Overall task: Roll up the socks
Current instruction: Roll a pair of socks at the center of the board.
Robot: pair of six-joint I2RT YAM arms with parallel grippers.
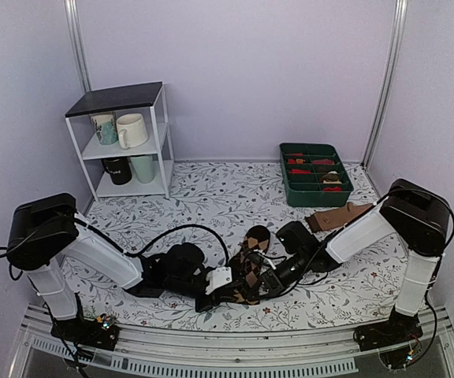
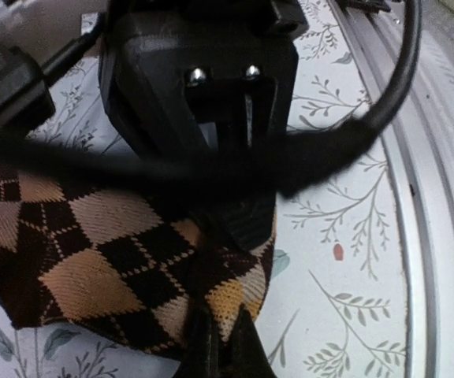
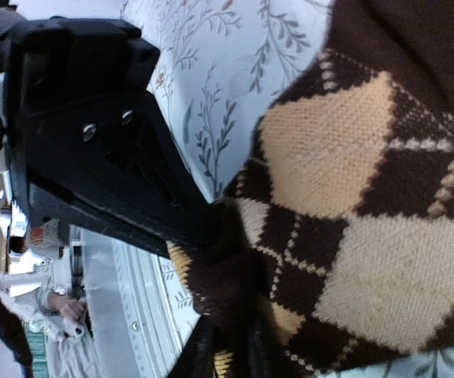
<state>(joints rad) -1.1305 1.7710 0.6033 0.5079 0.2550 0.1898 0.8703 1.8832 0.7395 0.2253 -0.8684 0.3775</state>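
No legible text, label, brand, number or sign in any view. Faint pale marks on the black mug point(image 1: 117, 169) on the shelf point(image 1: 117, 99), too small to read. Green print on the mug point(image 1: 103, 128) one level up, likewise too small to make out as lettering.

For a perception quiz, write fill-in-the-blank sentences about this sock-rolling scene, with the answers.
The left gripper and right gripper both pinch the argyle ____.
The mugs stand on the white ____ at back left.
The green tray holds small ____ bundles.
Missing: socks; shelf; red.
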